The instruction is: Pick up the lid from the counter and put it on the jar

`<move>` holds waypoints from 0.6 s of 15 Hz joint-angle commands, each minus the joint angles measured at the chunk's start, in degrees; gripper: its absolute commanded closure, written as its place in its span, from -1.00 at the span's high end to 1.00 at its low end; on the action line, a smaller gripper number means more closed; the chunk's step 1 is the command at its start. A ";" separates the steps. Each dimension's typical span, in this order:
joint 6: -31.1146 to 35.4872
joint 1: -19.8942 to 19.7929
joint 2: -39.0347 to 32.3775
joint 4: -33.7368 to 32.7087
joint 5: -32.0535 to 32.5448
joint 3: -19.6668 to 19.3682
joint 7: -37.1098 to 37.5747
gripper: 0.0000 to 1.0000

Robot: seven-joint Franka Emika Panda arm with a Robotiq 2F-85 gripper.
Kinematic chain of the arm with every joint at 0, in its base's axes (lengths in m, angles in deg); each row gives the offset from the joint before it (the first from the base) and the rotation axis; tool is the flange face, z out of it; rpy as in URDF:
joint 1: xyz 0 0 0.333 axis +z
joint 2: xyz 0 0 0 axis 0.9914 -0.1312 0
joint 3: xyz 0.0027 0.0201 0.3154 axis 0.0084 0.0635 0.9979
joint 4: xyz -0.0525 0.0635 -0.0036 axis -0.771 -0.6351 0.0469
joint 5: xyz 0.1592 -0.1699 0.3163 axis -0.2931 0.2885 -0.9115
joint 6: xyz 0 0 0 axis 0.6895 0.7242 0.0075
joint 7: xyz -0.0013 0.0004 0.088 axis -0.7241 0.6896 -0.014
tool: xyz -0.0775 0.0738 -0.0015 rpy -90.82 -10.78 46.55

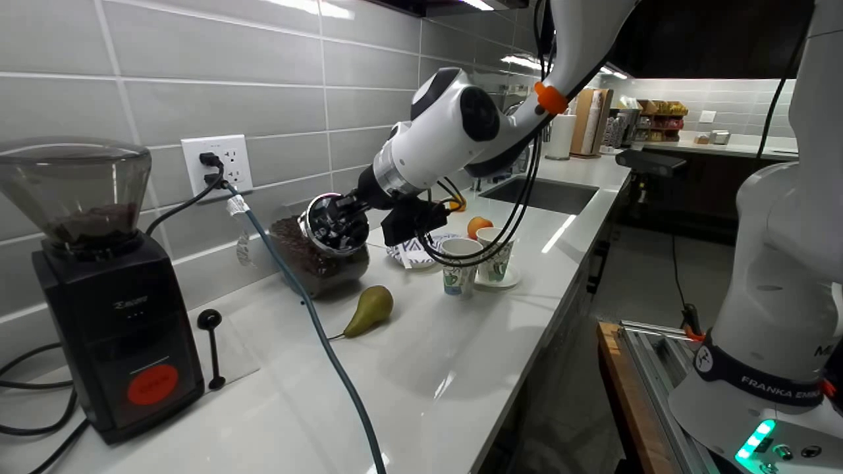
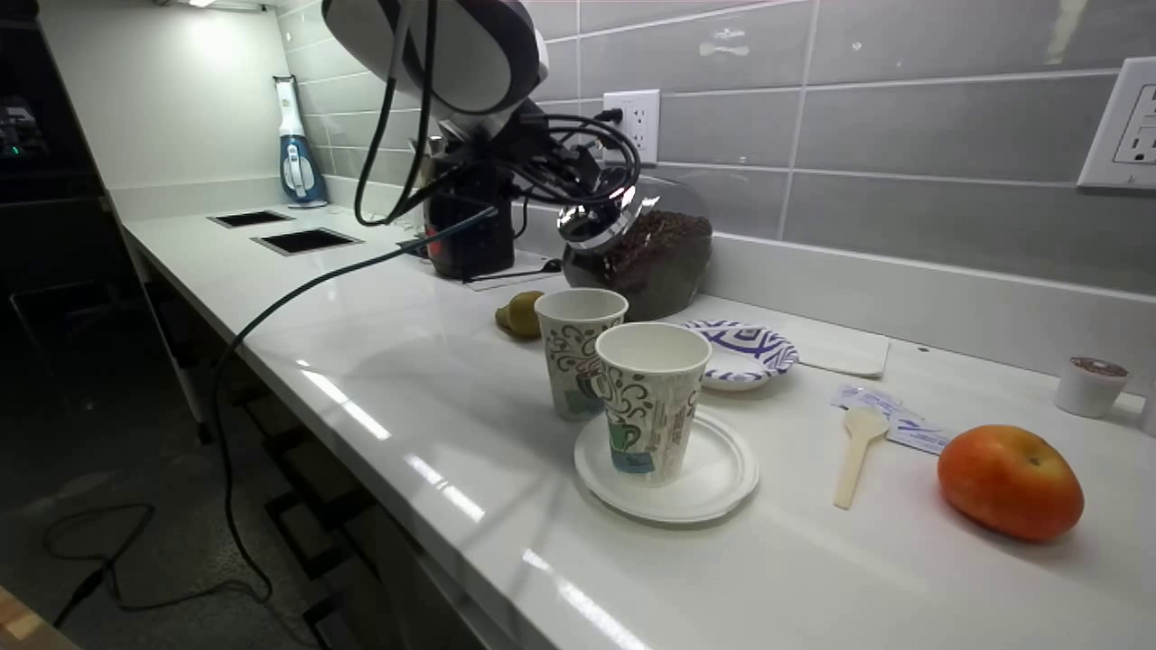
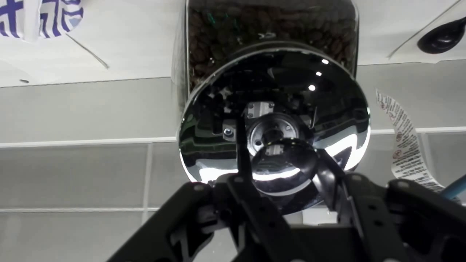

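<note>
The lid (image 3: 275,91) is directly ahead of the claw (image 3: 284,163), which looks clamped on the lid's knob (image 3: 271,178); just beyond is the jar (image 2: 664,257), its mouth behind the lid. Lifting from the table (image 1: 435,355) is done; seating I cannot confirm, and release seems left.

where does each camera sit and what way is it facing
An exterior view: near the coffee grinder, facing along the tiled wall toward the sink; arm and robot base show.
An exterior view: near the paper cups, facing along the tiled wall toward the coffee grinder; part of the arm shows.
Wrist view: on the wrist, facing the lid and glass jar; the gripper shows.
Both exterior views share the lid, glass jar and pear.
</note>
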 commanded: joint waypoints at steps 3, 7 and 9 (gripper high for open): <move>1.27 -0.51 -0.75 -1.08 3.11 0.07 3.06 -0.58; 0.58 -0.57 -1.50 -1.66 7.13 0.31 5.93 -0.58; 0.49 -0.63 -1.94 -1.84 9.10 0.33 7.35 -0.58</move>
